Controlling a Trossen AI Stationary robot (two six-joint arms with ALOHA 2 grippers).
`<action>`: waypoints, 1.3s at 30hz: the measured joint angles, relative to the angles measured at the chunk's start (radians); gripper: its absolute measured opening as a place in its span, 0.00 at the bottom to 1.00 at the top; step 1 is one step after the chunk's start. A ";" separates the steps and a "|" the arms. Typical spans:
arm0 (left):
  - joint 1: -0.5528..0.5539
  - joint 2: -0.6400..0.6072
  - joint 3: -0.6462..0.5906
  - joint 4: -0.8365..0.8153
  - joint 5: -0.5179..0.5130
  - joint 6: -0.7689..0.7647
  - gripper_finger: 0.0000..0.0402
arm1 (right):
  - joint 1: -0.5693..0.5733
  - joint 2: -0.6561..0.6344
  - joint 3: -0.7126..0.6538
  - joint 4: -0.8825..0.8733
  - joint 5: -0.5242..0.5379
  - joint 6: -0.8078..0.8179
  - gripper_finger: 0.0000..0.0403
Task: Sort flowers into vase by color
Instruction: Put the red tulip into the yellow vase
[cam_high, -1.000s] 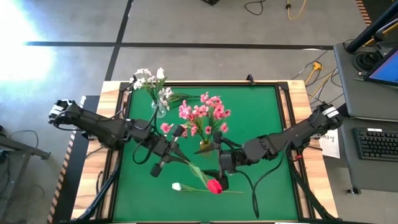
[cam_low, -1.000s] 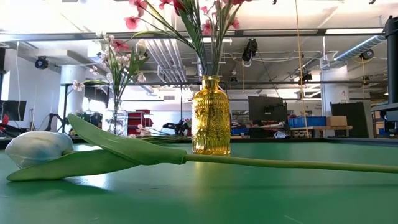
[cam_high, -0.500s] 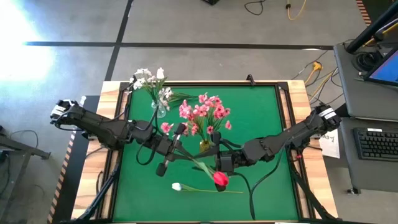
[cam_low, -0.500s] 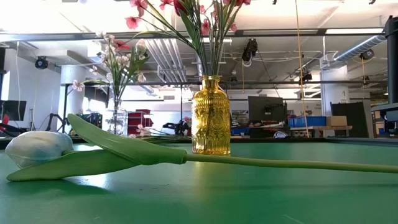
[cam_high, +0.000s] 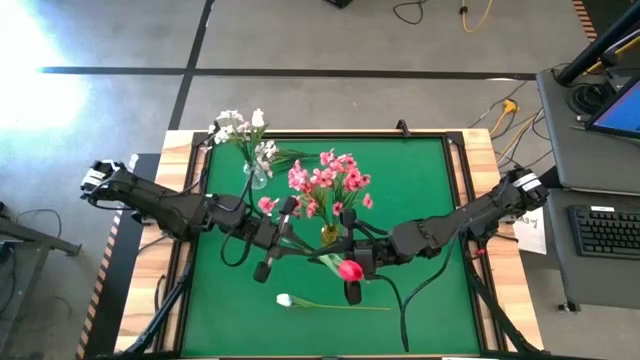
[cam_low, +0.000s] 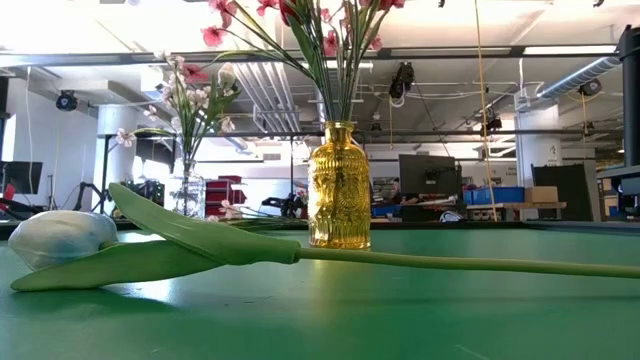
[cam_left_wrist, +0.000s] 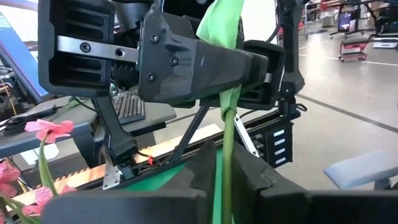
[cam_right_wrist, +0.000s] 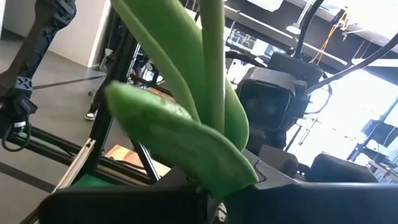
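Left gripper (cam_high: 281, 246) clamped on red tulip (cam_high: 349, 269) stem, right gripper (cam_high: 352, 254) clamped on same stem nearer bloom, above mat centre. Bloom hidden in wrist views. White tulip (cam_high: 285, 299) lies on mat near front edge. Yellow vase (cam_low: 339, 186) holds pink flowers (cam_high: 328, 180), tops cut off in low view.

Open lab: monitors (cam_low: 430, 176), exposed ducts (cam_low: 255, 85).

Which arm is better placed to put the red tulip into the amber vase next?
Right. Its pincer is shut on the red tulip stem near the bloom, beside the amber vase; the left pincer grips the stem farther away.
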 joint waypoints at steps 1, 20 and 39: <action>0.000 -0.002 0.000 -0.009 -0.001 -0.001 0.07 | 0.000 0.000 0.000 -0.003 0.000 0.004 0.04; 0.001 -0.070 0.146 -0.760 -0.085 -0.157 0.53 | -0.003 -0.062 0.196 -0.772 0.097 0.498 0.04; -0.006 -0.291 0.023 -0.719 -0.086 -0.297 0.54 | -0.028 -0.174 0.208 -0.948 0.098 0.599 0.04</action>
